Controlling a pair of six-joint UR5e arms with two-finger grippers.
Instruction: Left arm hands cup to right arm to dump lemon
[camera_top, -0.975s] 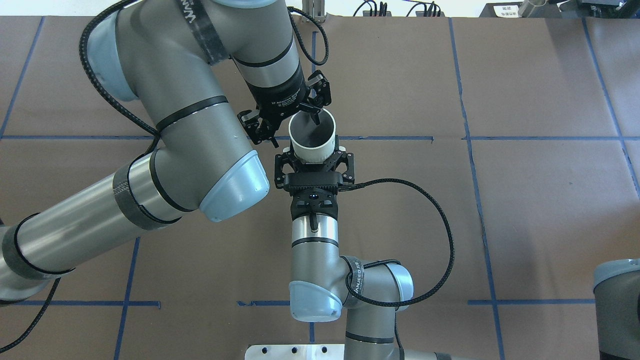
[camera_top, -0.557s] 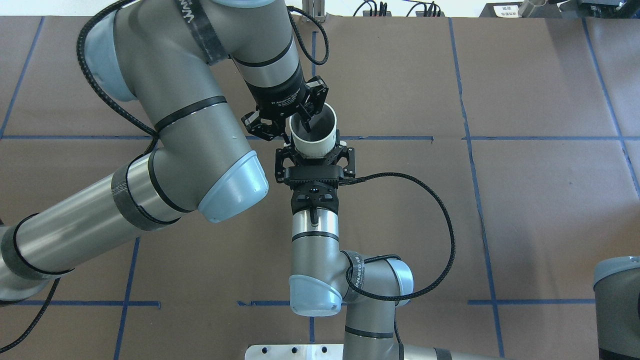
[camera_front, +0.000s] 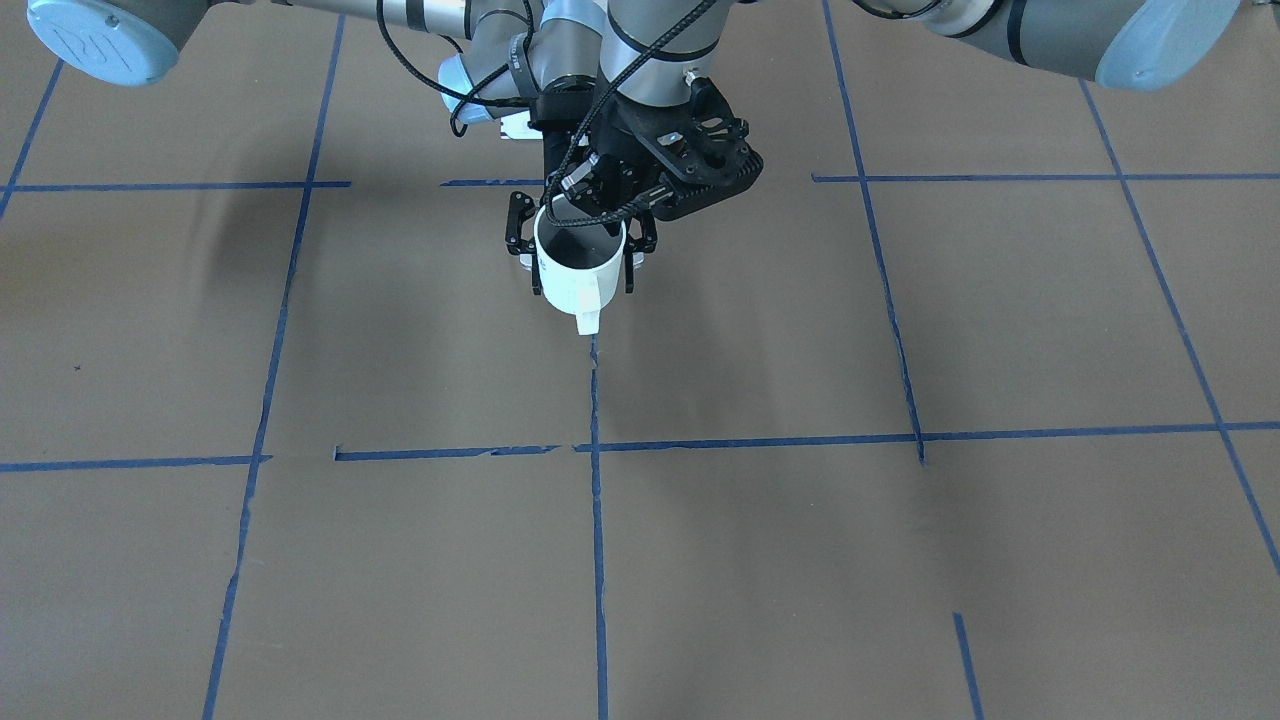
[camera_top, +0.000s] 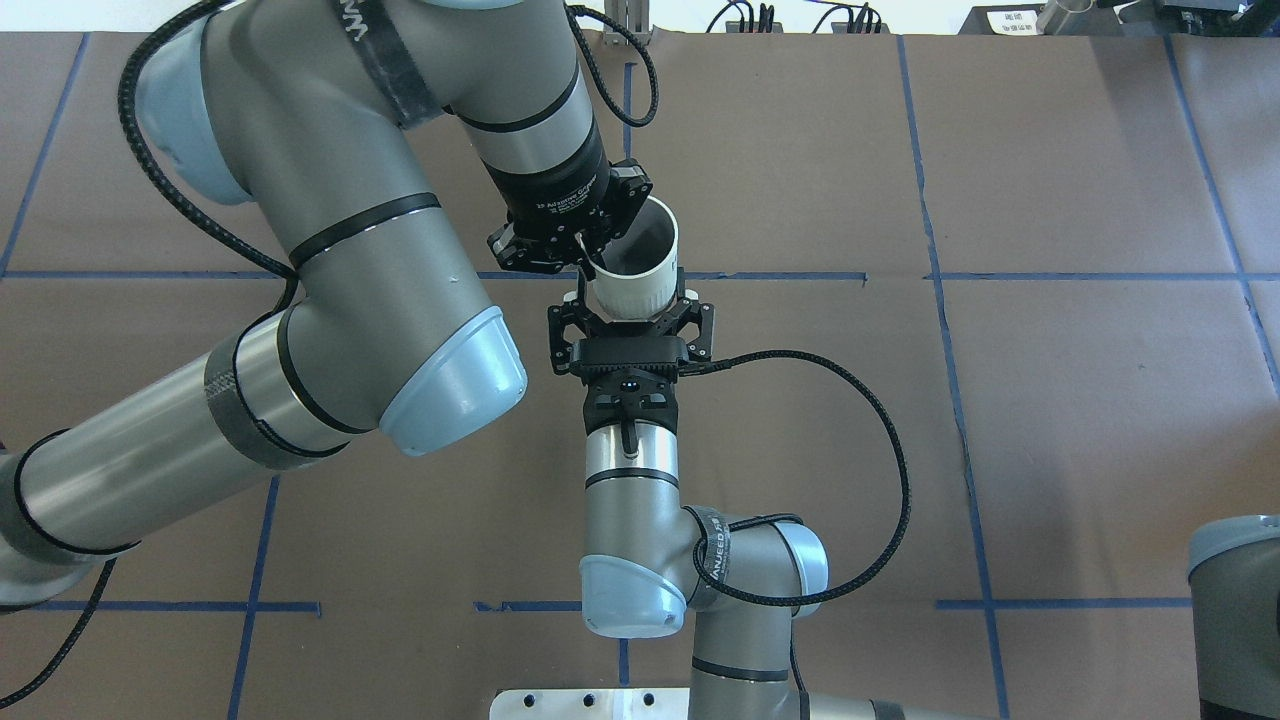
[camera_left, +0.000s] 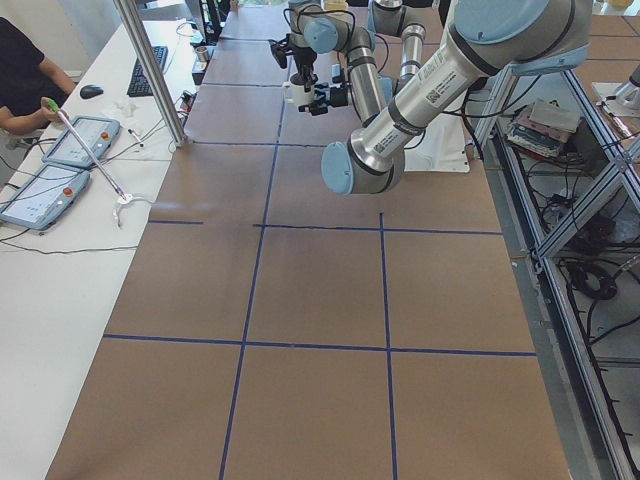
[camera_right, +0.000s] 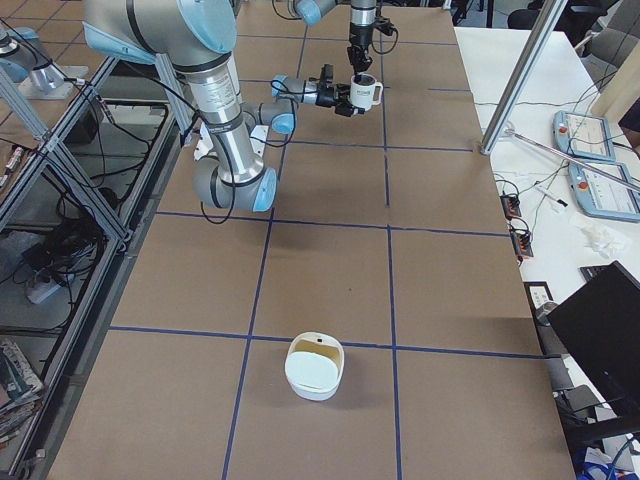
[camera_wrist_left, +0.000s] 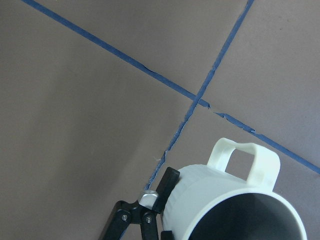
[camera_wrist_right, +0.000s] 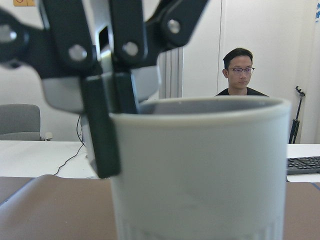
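The white cup (camera_top: 640, 290) hangs upright above the brown table, its handle (camera_front: 588, 320) pointing away from the robot. My left gripper (camera_top: 592, 262) comes down from above and is shut on the cup's rim, one finger inside and one outside; the right wrist view shows this pinch (camera_wrist_right: 112, 107). My right gripper (camera_top: 632, 305) reaches in level from the robot's side, its fingers (camera_front: 520, 240) opening at the cup's two sides. The cup's inside looks dark grey. No lemon shows in any view.
A white bowl (camera_right: 315, 367) sits on the table far from the cup, toward the robot's right end. Blue tape lines (camera_front: 596, 450) grid the table. An operator (camera_wrist_right: 239, 70) sits across the table at a desk with tablets.
My left gripper was open, one finger inside the cup, and has since closed onto the rim. The cup and the right gripper have barely moved.
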